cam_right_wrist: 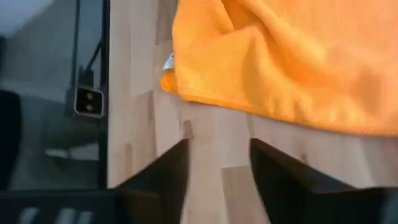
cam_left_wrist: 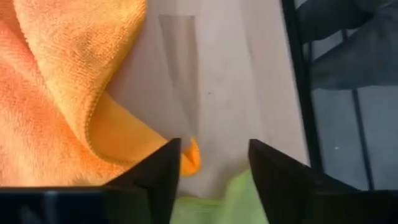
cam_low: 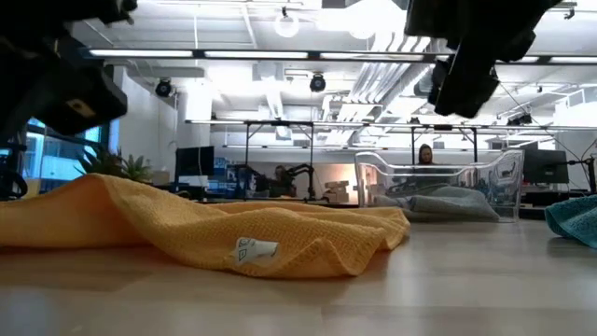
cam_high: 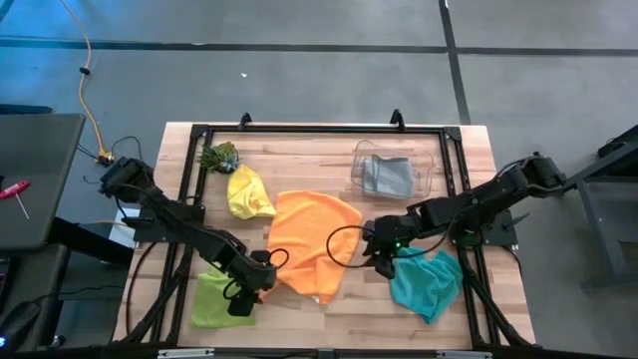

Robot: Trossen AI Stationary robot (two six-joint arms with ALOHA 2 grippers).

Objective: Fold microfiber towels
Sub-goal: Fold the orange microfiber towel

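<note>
Flanking the big orange microfiber towel (cam_high: 314,244) from either side, presumably so that two of its edges can be dealt with at once: left gripper (cam_high: 242,295) low at the cloth's near-left edge, right gripper (cam_high: 383,257) at its right edge, both over the pale wooden slatted table (cam_high: 299,150). Seen past the left gripper's dark fingers (cam_left_wrist: 163,180), parted with bare wood and nothing clamped between them; an orange corner tip (cam_left_wrist: 191,157) just beside the inner finger, the lime green microfiber towel (cam_high: 219,299) directly beneath and behind that pincer. Seen past the right gripper's fingers (cam_right_wrist: 168,180), likewise spread and empty, with only table in the gap and the orange hem ahead, not touching. Judged as a moment between grasps, cloth lying free. Looking at the orange towel: rumpled rather than flat, one side doubled over in a soft rolled fold, thick looped weave, a small white label (cam_low: 254,250) at the near hem, ridges and hollows across the middle in the low view. Not yet a neat fold by that evidence. Lying just beside the right pincer, on its outer side, a crumpled teal microfiber towel (cam_high: 427,284); farther off beyond the left pincer, a bunched yellow microfiber towel (cam_high: 247,192); beyond the right pincer, a grey microfiber towel (cam_high: 387,177) inside a clear plastic bin (cam_high: 431,168).
</note>
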